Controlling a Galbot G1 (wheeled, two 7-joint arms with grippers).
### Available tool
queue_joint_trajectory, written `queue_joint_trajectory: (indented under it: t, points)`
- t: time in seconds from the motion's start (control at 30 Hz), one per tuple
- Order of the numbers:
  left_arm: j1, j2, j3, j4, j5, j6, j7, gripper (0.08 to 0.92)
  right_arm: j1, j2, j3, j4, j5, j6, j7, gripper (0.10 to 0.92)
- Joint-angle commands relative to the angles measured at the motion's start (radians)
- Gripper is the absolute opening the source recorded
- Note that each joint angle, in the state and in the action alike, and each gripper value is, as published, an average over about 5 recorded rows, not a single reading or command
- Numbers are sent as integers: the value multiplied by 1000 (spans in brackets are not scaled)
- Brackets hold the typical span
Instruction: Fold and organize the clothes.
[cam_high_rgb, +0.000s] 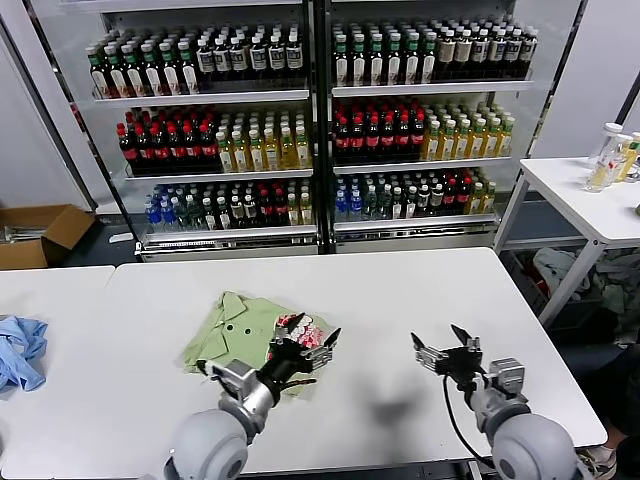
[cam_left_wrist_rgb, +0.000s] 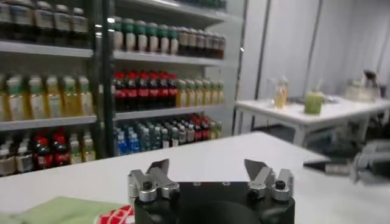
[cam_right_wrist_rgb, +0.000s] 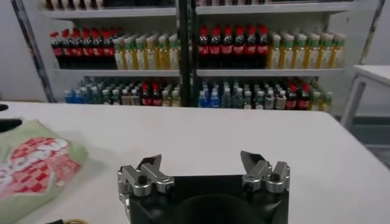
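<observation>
This looks like a mock shop set up inside a lab or test room. At twelve o'clock stand two tall metal shelving units (cam_high_rgb: 320, 120), side by side, their shelves packed with neat rows of bottled drinks (cam_high_rgb: 380, 132) sorted by colour: dark, red, yellow, blue-capped. In front of them is a plain white table (cam_high_rgb: 420, 300), with a second white table (cam_high_rgb: 590, 200) at two o'clock carrying a few bottles and containers. An open cardboard box (cam_high_rgb: 40, 232) sits on the floor at ten o'clock, against bare pale walls.
</observation>
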Motion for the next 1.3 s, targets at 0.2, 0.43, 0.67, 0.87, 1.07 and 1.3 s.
queue_joint_trajectory:
  t: [0.2, 0.43, 0.67, 0.87, 1.07, 1.3]
  points:
    - [235, -8, -410, -37, -32, -131, -117, 821, 341, 292, -451, -259, 53, 52, 147, 823]
    - [266, -51, -452, -25, -19, -141, -135, 823, 422, 421, -511, -409, 121, 63, 214, 822]
    - [281, -74, -458, -31, -10, -143, -139, 822, 456, 487, -518, -489, 188, 73, 252, 823]
    - [287, -87, -455, -32, 8, -142, -141, 823, 478, 522, -509, -536, 252, 72, 298, 736]
    - [301, -93, -451, -39, 19, -142, -141, 822, 481, 508, -505, -535, 254, 64, 312, 563]
    - [304, -94, -452, -43, 20, -143, -140, 823, 509, 446, -499, -553, 160, 18, 272, 363]
